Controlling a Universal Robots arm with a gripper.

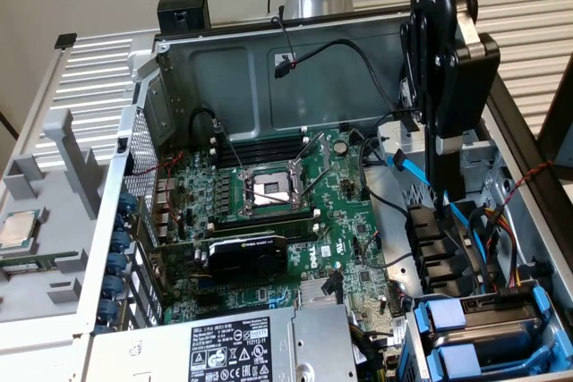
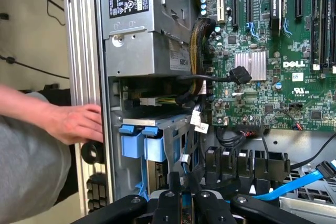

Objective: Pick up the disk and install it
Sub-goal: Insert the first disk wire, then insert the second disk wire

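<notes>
Here is the open computer case (image 1: 269,69), lying on its side with the green motherboard (image 1: 295,194) facing up. The black tool (image 1: 445,190) hangs on the arm over the case's side at the exterior view's right, just above the black cable clips and the blue data cable (image 1: 421,181). In the wrist view the tool (image 2: 185,203) shows its fingertips (image 2: 170,203) drawn together with only a sliver between them, and nothing clamped that can be made out. The disk (image 1: 492,310), framed by its blue carrier, sits in the drive cage at the case's near corner on the exterior view's right, well below the tool and apart from it. The wrist view catches the carriers' blue tabs (image 2: 142,145) side by side at the cage mouth, right under the grey power supply (image 2: 142,35). A person's hand (image 2: 79,124) rests against the case's outer rail beside that cage, with a grey sleeve (image 2: 31,177) below it. Out on the grey tray beyond the case's far side, at the exterior view's left, lies the small silver processor chip (image 1: 18,230).
</notes>
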